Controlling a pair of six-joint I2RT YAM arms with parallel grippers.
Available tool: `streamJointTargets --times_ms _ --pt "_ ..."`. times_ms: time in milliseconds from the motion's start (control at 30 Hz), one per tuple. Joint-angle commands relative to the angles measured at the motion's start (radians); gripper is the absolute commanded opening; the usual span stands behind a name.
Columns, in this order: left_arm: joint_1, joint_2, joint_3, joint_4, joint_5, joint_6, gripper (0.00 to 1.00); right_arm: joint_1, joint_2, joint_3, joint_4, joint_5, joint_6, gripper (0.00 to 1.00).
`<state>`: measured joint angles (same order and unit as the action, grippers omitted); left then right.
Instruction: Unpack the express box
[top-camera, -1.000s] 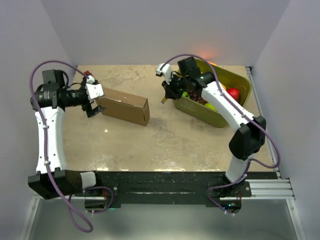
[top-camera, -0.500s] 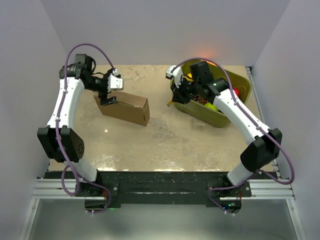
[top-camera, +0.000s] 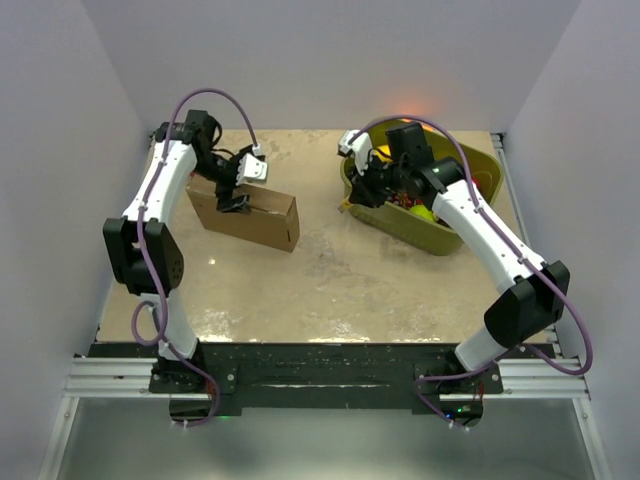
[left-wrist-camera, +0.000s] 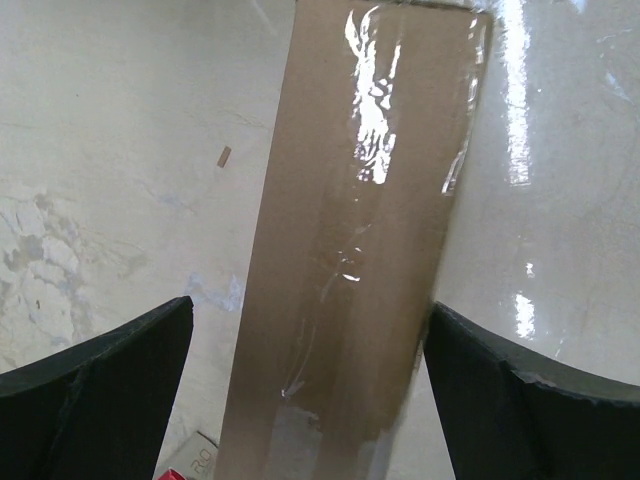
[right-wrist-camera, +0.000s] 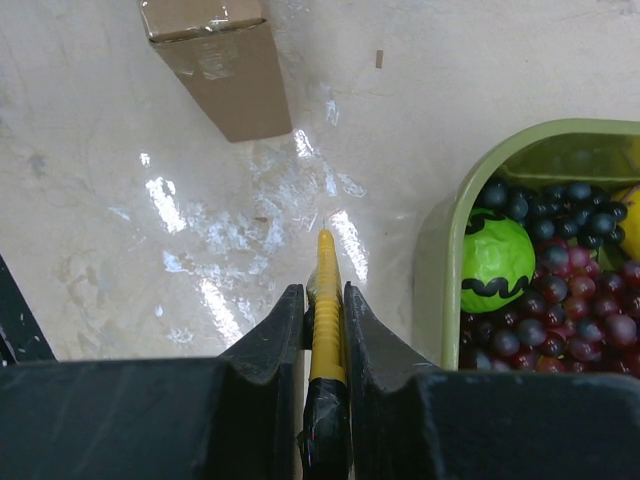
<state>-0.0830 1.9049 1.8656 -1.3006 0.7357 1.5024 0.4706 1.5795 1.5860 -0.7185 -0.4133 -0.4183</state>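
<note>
Your left gripper hangs spread over the plain, taped box, upper left in the top view. Your right gripper, beside the tub, clamps a yellow tool. The red label has print too small to read.

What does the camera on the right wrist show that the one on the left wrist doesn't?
Only the right wrist view shows a yellow tool pinched in the right gripper, and a green tub holding dark grapes and a green ball. Only the left wrist view shows the long taped top of the cardboard box up close, with the left gripper open, one finger at each side of the picture. Both show that box and the pale table.
</note>
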Motion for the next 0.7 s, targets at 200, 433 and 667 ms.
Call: streamJointTargets --times_ms 200,433,667 --pt "-0.003 0.008 0.050 -0.014 -0.036 -0.074 0.86 -0.007 -0.036 0.015 0.010 -0.061 0.026 0.00" --pt "-0.008 -0.052 -0.072 -0.016 0.017 -0.240 0.67 -0.007 0.014 0.083 0.036 -0.053 0.096 0.00" --pt "-0.023 -0.072 -0.154 0.069 0.073 -0.606 0.59 0.003 0.060 0.213 0.097 0.086 0.263 0.00"
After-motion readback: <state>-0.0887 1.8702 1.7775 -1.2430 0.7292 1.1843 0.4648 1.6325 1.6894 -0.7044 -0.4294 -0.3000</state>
